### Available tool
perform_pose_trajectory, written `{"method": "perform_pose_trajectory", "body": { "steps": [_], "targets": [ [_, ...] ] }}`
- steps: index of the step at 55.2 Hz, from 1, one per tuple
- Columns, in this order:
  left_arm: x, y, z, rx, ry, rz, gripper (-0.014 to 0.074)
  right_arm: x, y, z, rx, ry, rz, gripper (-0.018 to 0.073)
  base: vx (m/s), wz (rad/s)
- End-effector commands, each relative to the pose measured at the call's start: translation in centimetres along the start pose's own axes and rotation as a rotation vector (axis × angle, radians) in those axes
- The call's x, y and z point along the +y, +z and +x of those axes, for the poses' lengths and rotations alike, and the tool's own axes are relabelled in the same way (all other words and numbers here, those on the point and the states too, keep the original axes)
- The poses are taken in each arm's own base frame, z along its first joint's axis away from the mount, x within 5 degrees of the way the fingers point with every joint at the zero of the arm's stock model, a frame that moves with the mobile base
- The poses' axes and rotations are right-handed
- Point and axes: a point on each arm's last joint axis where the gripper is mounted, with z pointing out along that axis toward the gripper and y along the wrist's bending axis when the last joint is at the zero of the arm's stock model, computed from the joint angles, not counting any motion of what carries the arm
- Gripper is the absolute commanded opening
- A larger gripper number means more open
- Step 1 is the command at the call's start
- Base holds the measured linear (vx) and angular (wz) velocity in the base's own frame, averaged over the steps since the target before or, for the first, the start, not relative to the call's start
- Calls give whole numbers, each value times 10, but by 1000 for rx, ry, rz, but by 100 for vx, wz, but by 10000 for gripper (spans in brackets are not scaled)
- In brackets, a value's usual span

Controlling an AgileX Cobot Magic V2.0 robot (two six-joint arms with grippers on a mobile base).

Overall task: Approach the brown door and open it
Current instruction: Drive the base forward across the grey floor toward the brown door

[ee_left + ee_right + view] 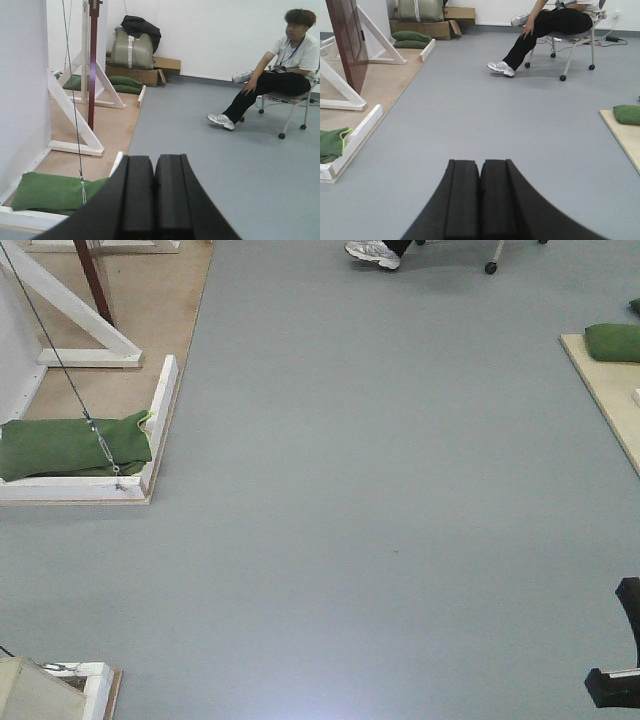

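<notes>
One grey floor (470, 110) spanned the room. One brown door (347, 40) stood upright on a wooden platform (385, 85), far left, well apart from the left claw (155, 200) and right claw (480, 200). One person (292, 55) sat on one chair (282, 97). The two claws were pressed closed, holding nothing.

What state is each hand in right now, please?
The left hand is closed, its pads pressed together with nothing between them.
The right hand is closed too, and holds nothing.
</notes>
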Motion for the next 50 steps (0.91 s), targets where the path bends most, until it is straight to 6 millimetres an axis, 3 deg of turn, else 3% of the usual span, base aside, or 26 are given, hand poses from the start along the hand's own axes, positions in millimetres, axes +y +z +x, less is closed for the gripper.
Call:
{"method": "perform_pose_trajectory", "body": {
  "steps": [1, 50],
  "targets": [
    [-3, -3, -14, -109, -11, 25, -3, 0, -1, -7, -91, -12, 6, 0, 0, 0],
    [-3, -3, -14, -109, -11, 25, -3, 0, -1, -7, -92, -12, 6, 0, 0, 0]
  ]
}}
